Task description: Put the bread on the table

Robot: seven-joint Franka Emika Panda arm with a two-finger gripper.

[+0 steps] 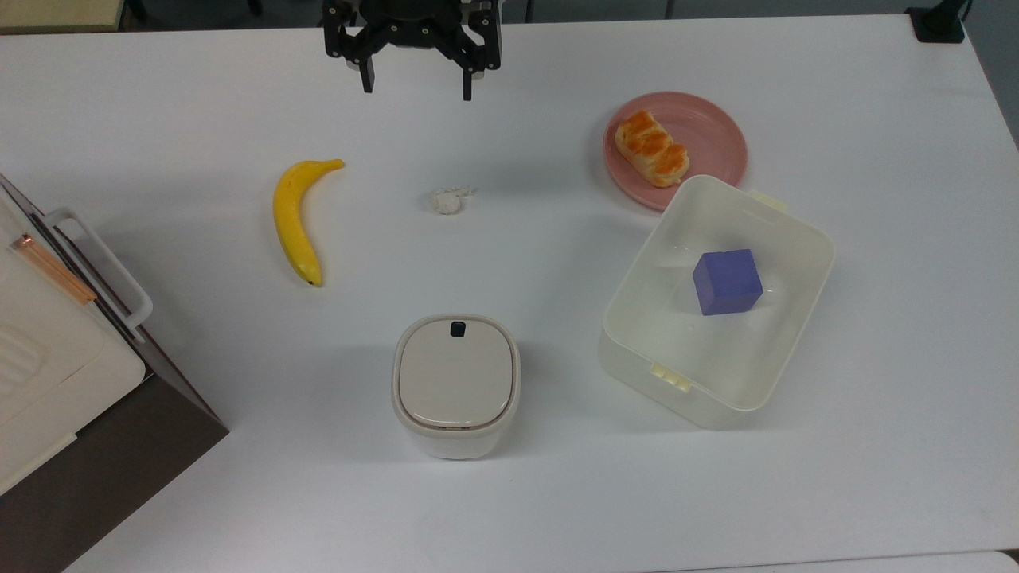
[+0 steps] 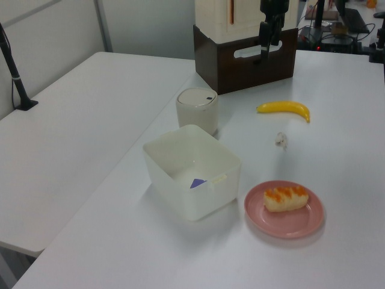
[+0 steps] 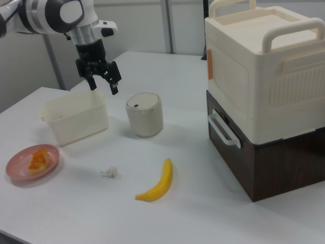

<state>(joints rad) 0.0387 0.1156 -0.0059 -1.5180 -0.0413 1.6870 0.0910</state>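
Note:
The bread (image 1: 652, 148) (image 2: 286, 198) (image 3: 37, 160), a golden-brown roll with orange glazed bumps, lies on a round pink plate (image 1: 712, 127) (image 2: 284, 221) (image 3: 20, 168). The plate rests on the white table (image 1: 517, 493) (image 2: 90, 138) (image 3: 213, 213). My gripper (image 1: 415, 86) (image 2: 264, 52) (image 3: 102, 85) hangs open and empty above the table, at the top view's upper middle, well to the left of the plate in the top view. Nothing sits between its black fingers.
A yellow banana (image 1: 296, 217) and a tiny white lump (image 1: 447, 200) lie mid-table. A lidded cream canister (image 1: 455, 384) stands nearer the front. A white open bin (image 1: 716, 306) beside the plate holds a purple cube (image 1: 727, 281). A cream box on a brown base (image 3: 264, 96) occupies the top view's left edge.

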